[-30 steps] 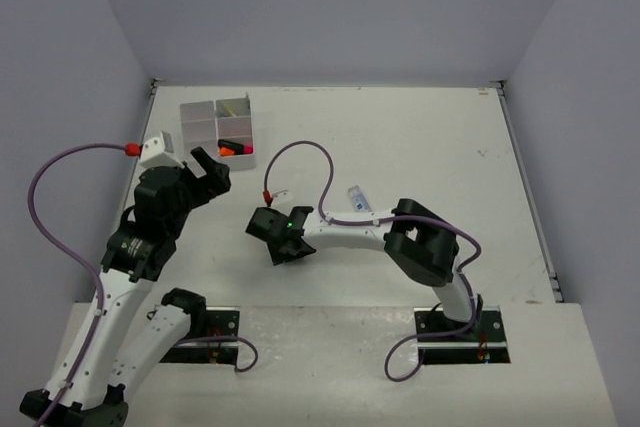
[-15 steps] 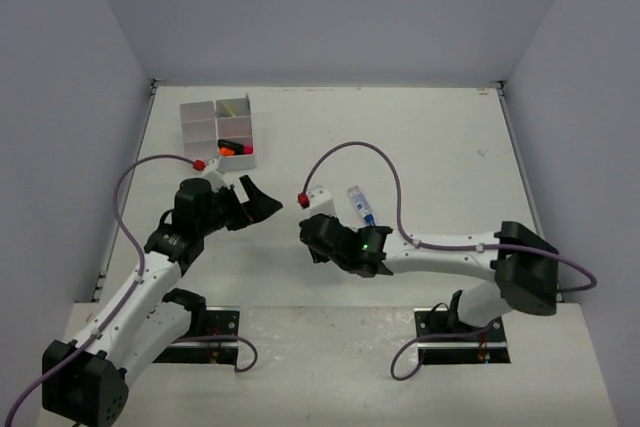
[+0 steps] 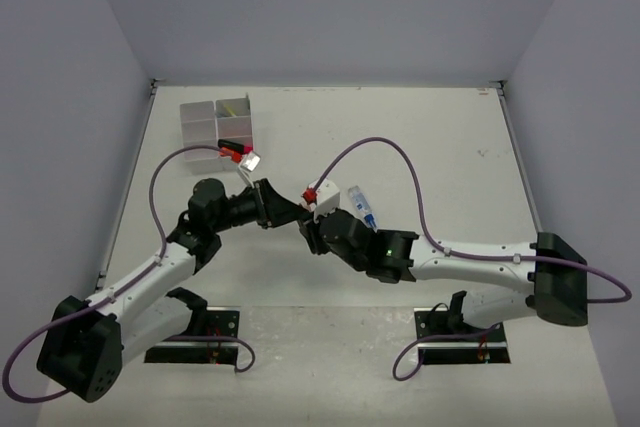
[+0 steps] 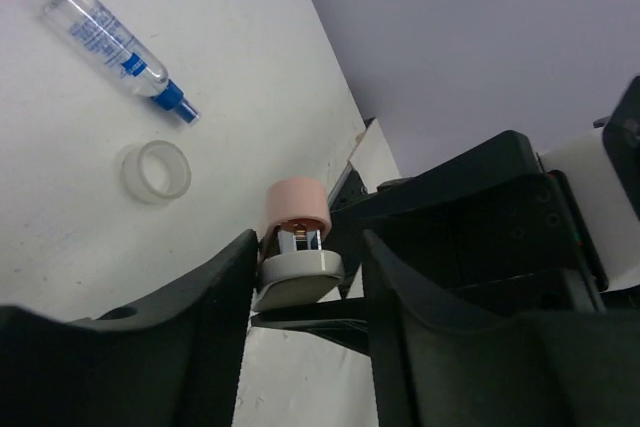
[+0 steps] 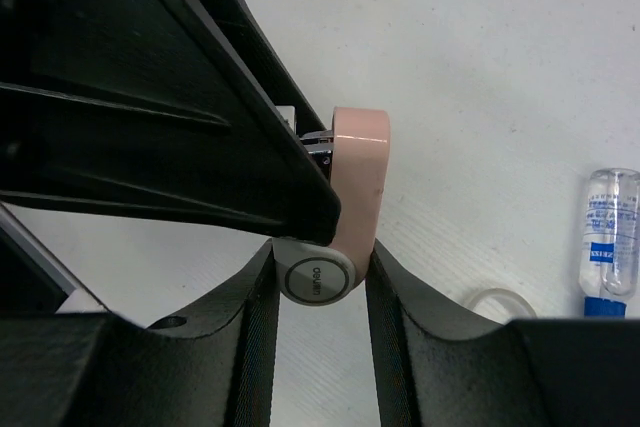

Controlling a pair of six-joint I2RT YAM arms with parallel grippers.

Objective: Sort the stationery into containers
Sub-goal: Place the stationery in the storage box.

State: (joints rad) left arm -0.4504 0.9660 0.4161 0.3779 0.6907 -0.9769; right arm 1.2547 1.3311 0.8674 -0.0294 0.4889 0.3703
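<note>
A flat pink-and-grey piece of stationery point(image 5: 345, 217) hangs above the table's middle. My right gripper point(image 5: 320, 287) is shut on its grey round end. My left gripper point(image 4: 305, 337) has its jaws around the same piece point(image 4: 298, 247) from the opposite side: one finger touches it and a narrow gap shows at the other. In the top view the two grippers meet, left gripper point(image 3: 293, 213) against right gripper point(image 3: 311, 229), and hide the piece. On the table lie a blue-capped tube point(image 3: 361, 204) point(image 4: 120, 52) and a clear tape ring point(image 4: 155, 171) point(image 5: 497, 302). The container tray point(image 3: 197, 125) stands far left.
The tray holds black highlighters with orange and pink ends point(image 3: 235, 150) in its near right compartment and a thin yellow-green pen point(image 3: 232, 107) in the far right one. Purple cables loop over both arms. Grey walls close the table on three sides.
The left arm has swung to the table's middle and the right gripper has risen there until the grippers meet. The left jaws have narrowed from wide open around the piece held by the right gripper.
</note>
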